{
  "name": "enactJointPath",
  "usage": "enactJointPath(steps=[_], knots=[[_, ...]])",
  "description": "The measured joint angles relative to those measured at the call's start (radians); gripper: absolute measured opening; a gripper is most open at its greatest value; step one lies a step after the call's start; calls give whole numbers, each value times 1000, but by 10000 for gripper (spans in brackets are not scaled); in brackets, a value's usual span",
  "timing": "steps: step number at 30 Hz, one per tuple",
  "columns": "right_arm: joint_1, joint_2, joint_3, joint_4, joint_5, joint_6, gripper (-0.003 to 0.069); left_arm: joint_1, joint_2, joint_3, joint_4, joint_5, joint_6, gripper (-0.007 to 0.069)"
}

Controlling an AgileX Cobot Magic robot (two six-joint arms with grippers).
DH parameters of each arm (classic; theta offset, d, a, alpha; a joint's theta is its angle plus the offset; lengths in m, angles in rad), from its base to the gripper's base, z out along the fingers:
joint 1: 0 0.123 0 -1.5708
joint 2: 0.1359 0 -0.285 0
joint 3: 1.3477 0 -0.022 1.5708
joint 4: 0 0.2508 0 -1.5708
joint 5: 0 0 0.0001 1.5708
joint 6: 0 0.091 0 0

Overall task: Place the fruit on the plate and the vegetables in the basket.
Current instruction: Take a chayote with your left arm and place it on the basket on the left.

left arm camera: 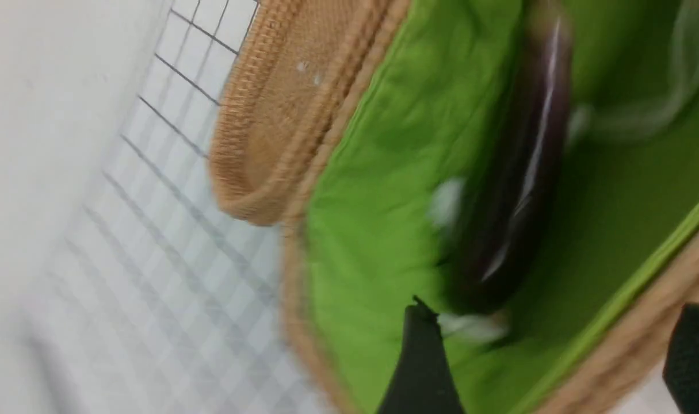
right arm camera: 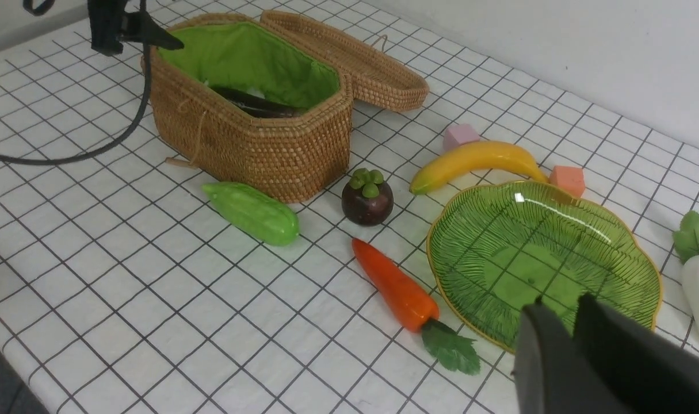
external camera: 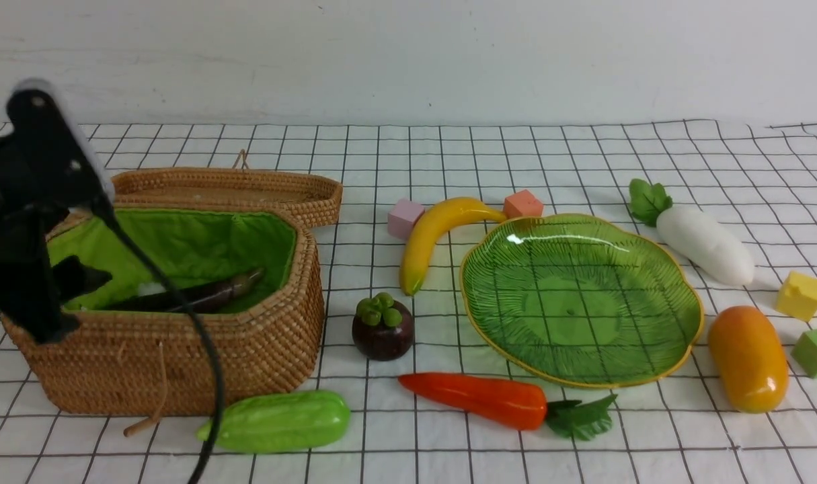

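Eggplant [external camera: 200,294] lies along the bottom of the basket [external camera: 179,363], on the green lining. The left hand [left arm camera: 556,356] hangs over the basket's left end, fingers spread wide with nothing between them. The right hand [right arm camera: 573,339], fingers almost together and empty, points toward the bare plate [external camera: 583,296]. The likeliest trouble is the left arm's black cable [external camera: 200,349]: it hangs in the air in front of the basket, so a low sweep could tug the basket or roll the gourd along the worktop. A fingertip low inside could also catch the lining. The carrot [external camera: 475,400] lies just beside the plate's rim, so a careless grab there may knock the dish.
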Motion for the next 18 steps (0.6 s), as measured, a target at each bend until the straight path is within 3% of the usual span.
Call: enactJointPath(steps=[2, 3, 4, 6, 8, 12, 14, 15, 18], knots=[[0, 0, 0, 8, 0, 4, 106, -1, -61, 0, -238, 45, -288, 417], [0, 0, 0, 14, 0, 6, 106, -6, -80, 1, -307, 64, -361, 371], [0, 0, 0, 15, 0, 6, 106, -8, -84, 1, -318, 73, -372, 360], [0, 0, 0, 27, 7, 6, 109, -63, -109, 7, -376, 189, -371, 223], [0, 0, 0, 38, 26, 6, 109, -138, -109, 15, -365, 326, -281, 125], [0, -1, 13, 53, 54, 9, 112, -291, -77, 28, -289, 486, -239, 24], [0, -1, 29, 66, 62, 9, 114, -401, -35, 27, -201, 483, -262, 18], [0, -1, 31, 68, 64, 9, 114, -401, -31, 27, -192, 481, -263, 20], [0, -1, 46, 93, 69, 9, 118, -568, 56, 27, -33, 399, -273, 93]])
